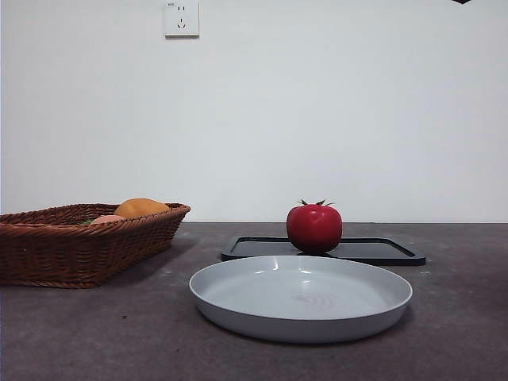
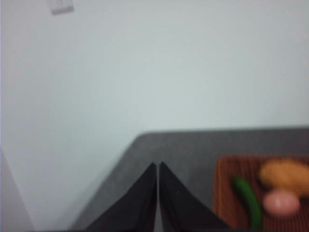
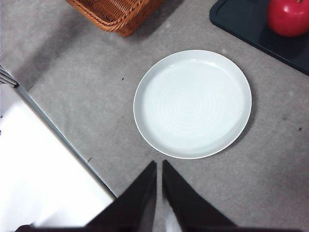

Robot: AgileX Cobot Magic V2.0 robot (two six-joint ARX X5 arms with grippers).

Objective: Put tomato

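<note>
The tomato [image 1: 314, 228], glossy red with a small dark green stem crown, sits upright on a flat black tray [image 1: 381, 251] toward the far side of the grey table [image 1: 79, 333]; the right wrist view catches it at the upper right corner of the picture. Just in front of the tray lies a round pale grey plate [image 1: 238, 313] with nothing on it, its near rim close to the front camera. To the left stands a brown wicker basket [image 1: 55, 254], well apart from the plate, holding an orange-yellow fruit [image 1: 141, 208] and a pale pink fruit [image 1: 105, 219]; the left wrist view, which is blurred, also shows a green pepper [image 2: 248, 200] lying beside them in the basket. The right gripper [image 3: 159, 166] hangs high above the table on the near side of the plate, its 2 black jaws pressed almost together and holding nothing. The left gripper [image 2: 157, 166] is raised near the table's edge beside the basket, its 2 jaws likewise closed on nothing. A white wall socket [image 1: 181, 17] is mounted on the wall behind.
</note>
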